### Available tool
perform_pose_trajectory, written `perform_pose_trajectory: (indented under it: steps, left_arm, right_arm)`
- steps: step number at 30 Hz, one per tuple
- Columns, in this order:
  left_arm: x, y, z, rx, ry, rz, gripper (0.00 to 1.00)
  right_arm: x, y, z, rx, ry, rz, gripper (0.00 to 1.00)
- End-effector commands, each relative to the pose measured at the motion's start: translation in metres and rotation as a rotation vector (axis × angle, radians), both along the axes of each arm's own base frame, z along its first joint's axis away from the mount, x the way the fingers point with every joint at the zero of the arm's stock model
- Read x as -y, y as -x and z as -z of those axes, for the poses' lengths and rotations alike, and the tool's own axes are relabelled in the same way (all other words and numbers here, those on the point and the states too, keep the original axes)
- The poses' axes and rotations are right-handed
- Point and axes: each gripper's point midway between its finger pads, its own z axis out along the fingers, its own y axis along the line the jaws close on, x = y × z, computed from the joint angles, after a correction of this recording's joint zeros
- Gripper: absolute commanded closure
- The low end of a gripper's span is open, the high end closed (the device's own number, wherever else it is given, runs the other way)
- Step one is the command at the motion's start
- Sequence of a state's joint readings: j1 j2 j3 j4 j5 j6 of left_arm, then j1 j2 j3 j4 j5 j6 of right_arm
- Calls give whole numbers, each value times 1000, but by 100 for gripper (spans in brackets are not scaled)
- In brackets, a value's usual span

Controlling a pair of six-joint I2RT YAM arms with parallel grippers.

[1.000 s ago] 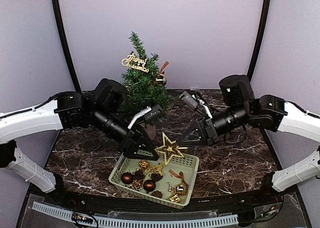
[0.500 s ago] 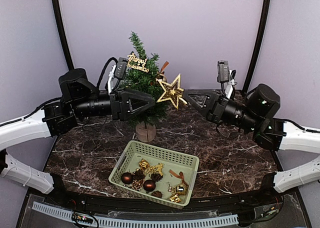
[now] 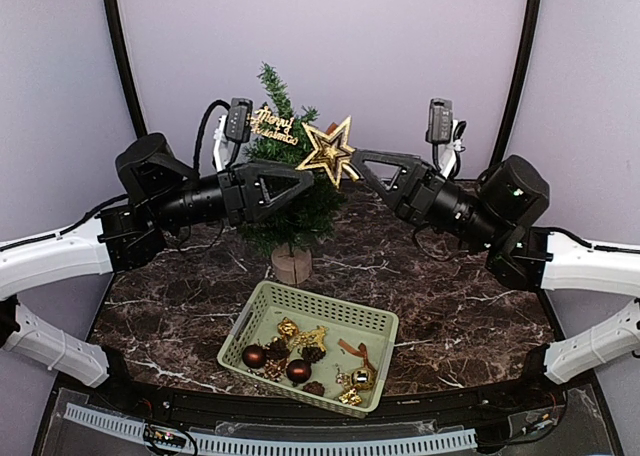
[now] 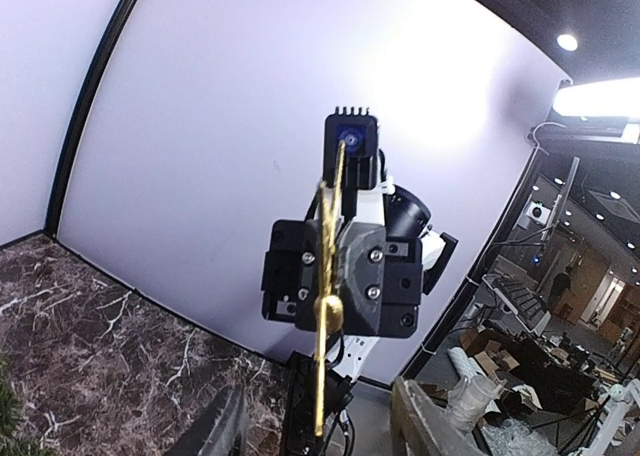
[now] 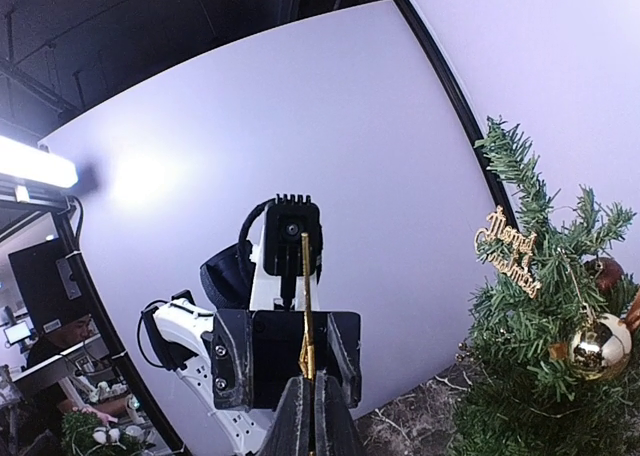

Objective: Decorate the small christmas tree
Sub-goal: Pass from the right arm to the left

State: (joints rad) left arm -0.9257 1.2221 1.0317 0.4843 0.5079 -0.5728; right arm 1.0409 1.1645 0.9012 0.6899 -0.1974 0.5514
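- Star (image 3: 327, 151), gold and glittery, hangs in the air at about 1 o'clock of the small christmas tree (image 3: 285, 198), just beside its upper branches.
- From 3 o'clock the right gripper (image 3: 352, 162) reaches in, jaws pinched tight on the star's edge.
- From 9 o'clock comes the left gripper (image 3: 305, 176); its fingers stand apart, the star's lower tip between them, not clamped.
- The small christmas tree stands upright on the marble table (image 3: 450, 286), at 12 o'clock of the green basket (image 3: 310, 292).
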Motion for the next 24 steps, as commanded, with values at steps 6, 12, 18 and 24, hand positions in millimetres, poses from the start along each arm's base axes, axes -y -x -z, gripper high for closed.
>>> perform_pose_trajectory:
  steps: [6, 12, 18, 24]
  left_arm:
    - [-4, 3, -34, 64, 102, -1, 56]
    - [-6, -4, -35, 69, 112, -43, 72]
    - [-5, -2, -41, 84, 126, -31, 88]
    - [-6, -2, -42, 89, 119, -35, 100]
  right_arm:
    - [1, 9, -25, 45, -71, -34, 100]
    - [-4, 13, -21, 37, -52, -66, 100]
    - [-6, 11, -16, 24, -41, -63, 100]
    - [-6, 9, -14, 20, -33, -49, 100]
